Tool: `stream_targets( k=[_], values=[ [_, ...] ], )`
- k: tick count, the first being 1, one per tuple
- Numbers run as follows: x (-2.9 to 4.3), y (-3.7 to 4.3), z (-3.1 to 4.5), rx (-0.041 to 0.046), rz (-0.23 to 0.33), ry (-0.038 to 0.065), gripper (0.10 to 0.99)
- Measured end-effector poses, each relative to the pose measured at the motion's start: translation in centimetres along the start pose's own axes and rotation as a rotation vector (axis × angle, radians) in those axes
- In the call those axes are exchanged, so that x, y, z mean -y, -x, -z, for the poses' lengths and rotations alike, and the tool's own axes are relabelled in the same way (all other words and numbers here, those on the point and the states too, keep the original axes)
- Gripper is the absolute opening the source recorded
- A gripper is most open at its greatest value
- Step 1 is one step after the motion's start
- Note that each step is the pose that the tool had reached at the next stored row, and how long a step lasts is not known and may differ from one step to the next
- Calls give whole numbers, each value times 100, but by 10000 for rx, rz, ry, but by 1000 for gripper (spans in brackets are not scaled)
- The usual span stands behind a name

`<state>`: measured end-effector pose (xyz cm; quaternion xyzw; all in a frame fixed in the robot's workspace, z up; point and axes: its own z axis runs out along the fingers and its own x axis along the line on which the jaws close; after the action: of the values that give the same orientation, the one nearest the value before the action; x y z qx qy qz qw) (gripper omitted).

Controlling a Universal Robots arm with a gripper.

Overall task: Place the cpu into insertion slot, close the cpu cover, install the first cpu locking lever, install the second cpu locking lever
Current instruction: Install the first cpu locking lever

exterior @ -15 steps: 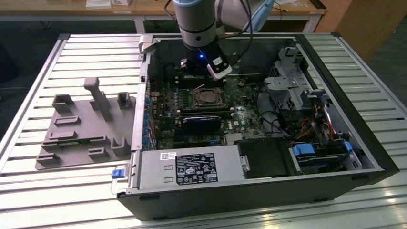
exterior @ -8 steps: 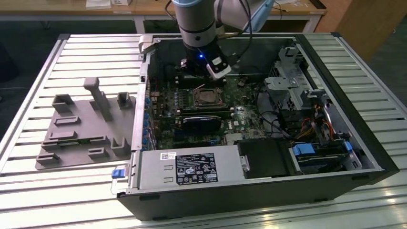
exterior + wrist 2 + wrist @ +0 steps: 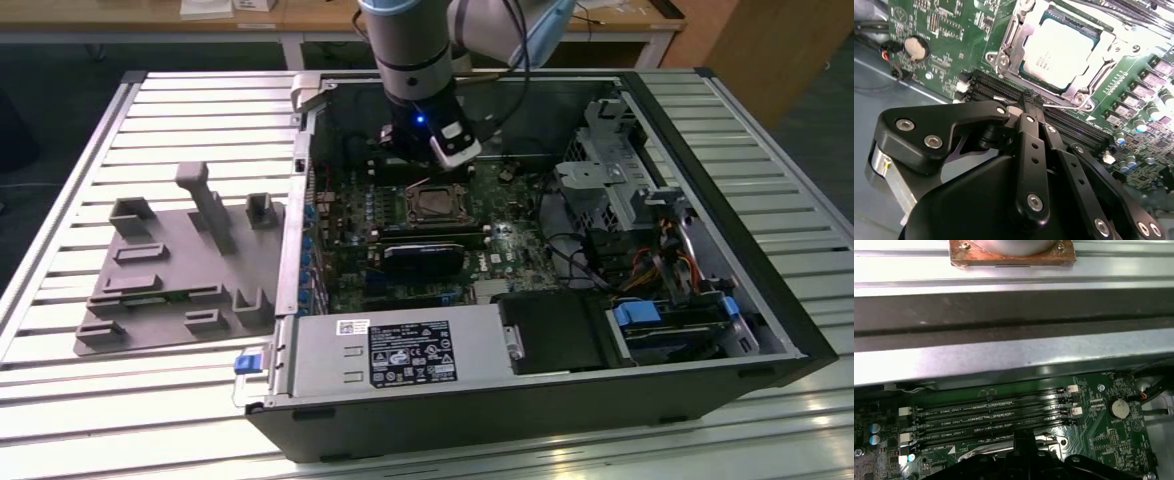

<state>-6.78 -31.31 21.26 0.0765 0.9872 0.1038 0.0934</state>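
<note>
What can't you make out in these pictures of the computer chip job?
1. Second wrist view: the gripper is shut at a thin lever beside the chip; its own fingers hide whether it pinches that lever.
2. Exterior view: the socket is too small to tell whether its levers are latched.
3. First wrist view: the gripper's body covers most of the socket.

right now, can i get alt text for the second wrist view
The black hand points at the long memory slots on a green circuit board. Just beyond its tip, the cpu sits framed by the silver cpu cover.
</note>
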Motion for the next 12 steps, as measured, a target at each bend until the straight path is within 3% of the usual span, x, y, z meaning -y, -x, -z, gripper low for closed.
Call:
stream_targets(
  k=[12],
  values=[
    [-73, -19, -42, 138, -504, -208, 102]
  ],
)
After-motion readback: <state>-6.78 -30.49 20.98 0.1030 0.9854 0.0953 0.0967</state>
